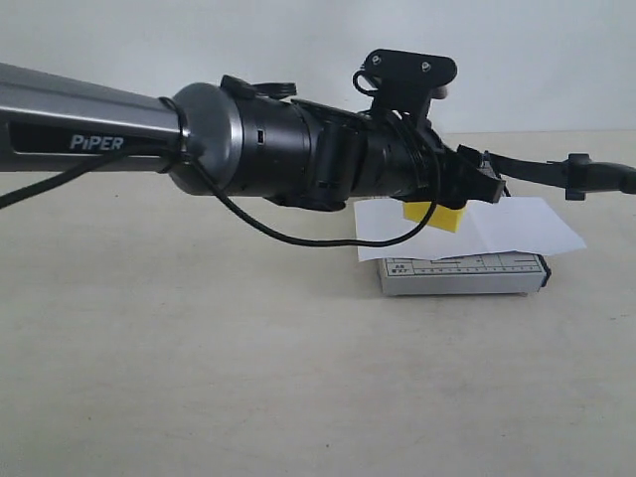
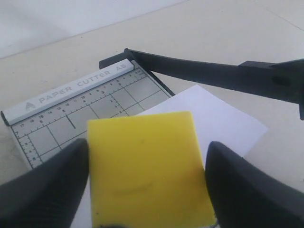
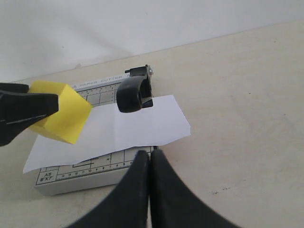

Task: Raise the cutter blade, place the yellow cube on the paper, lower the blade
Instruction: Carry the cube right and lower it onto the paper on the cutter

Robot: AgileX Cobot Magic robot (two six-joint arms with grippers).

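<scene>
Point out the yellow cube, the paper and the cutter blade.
yellow cube (image 2: 149, 166), left wrist view, middle of its near face.
paper (image 3: 142, 128), right wrist view, bare middle of the sheet.
cutter blade (image 2: 204, 70), left wrist view, midway along the raised black arm.

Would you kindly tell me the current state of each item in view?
Blade: raised off the board.
Yellow cube: held in the left jaws, over the paper.
Paper: lying across the board.
Left jaws: closed on the cube.
Right jaws: shut, empty.
</scene>
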